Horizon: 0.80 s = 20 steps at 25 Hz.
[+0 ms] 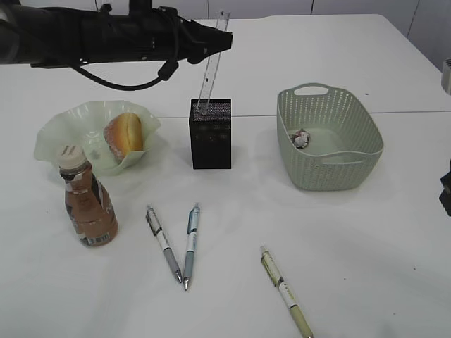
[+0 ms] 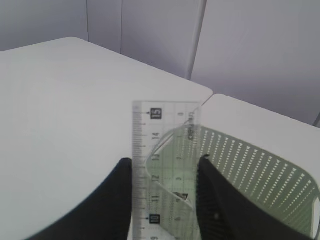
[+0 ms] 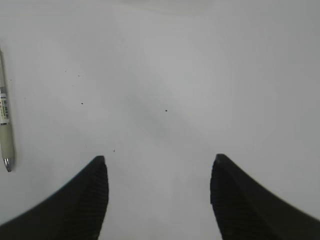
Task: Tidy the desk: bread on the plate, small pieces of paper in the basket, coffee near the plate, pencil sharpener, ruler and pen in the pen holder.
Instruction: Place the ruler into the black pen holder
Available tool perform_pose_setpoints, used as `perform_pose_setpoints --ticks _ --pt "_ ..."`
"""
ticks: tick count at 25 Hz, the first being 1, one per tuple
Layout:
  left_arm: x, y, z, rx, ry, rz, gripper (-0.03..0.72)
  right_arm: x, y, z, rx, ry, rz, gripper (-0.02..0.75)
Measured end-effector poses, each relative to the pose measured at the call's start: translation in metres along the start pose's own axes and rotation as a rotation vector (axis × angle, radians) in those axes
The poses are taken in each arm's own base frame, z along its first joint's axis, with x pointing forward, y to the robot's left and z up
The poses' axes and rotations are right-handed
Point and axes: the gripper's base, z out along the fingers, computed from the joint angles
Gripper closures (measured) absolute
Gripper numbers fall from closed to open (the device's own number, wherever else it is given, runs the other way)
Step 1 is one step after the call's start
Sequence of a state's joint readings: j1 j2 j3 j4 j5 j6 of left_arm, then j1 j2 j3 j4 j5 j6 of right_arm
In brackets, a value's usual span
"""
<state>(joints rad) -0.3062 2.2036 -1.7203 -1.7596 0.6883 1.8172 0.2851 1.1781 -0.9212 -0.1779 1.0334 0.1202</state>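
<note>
**Ruler gripped over pen holder; three pens on desk**

Ruler (image 1: 213, 63), clear plastic, stands steeply tilted with its lower end inside the black pen holder (image 1: 211, 134) at mid-desk. Left gripper (image 1: 220, 41) is clamped on its upper part; in the left wrist view the ruler (image 2: 155, 165) sits between the two dark fingers (image 2: 112, 200), touching both. Right gripper (image 3: 159, 200) hangs with jaws apart over bare tabletop, holding nothing; one pen (image 3: 5, 125) lies at the left edge of that view.

Surface: white table (image 1: 352, 282), matte, a seam running across behind the pen holder. Pale panelled walls stand behind the far edge.

Green wavy plate (image 1: 63, 130) at left holds the bread (image 1: 125, 134). Coffee bottle (image 1: 87, 201) stands upright just in front of the plate. Pale green basket (image 1: 331, 151) at right holds one small crumpled paper (image 1: 301, 138). Three pens lie flat on the near desk: two close together, a grey one (image 1: 164, 243) and a blue-grey one (image 1: 190, 245), and a cream one (image 1: 285, 290) apart to the right.
</note>
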Motion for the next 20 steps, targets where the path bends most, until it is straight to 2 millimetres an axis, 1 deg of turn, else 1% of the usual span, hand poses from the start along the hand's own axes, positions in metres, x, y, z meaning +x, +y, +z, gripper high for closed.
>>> perform_pose_setpoints --ticks 6,10,20 --pt "0.014 0.005 0.004 0.013 0.012 0.009 0.407 0.000 0.000 0.000 0.000 0.000 0.000 0.266" --pt "0.017 0.008 0.004 0.016 0.007 0.008 0.407 0.000 0.000 0.000 0.000 0.000 0.001 0.266" --pt "0.015 0.012 -0.001 0.038 -0.010 0.044 0.407 0.000 0.000 0.000 0.000 -0.002 0.001 0.266"
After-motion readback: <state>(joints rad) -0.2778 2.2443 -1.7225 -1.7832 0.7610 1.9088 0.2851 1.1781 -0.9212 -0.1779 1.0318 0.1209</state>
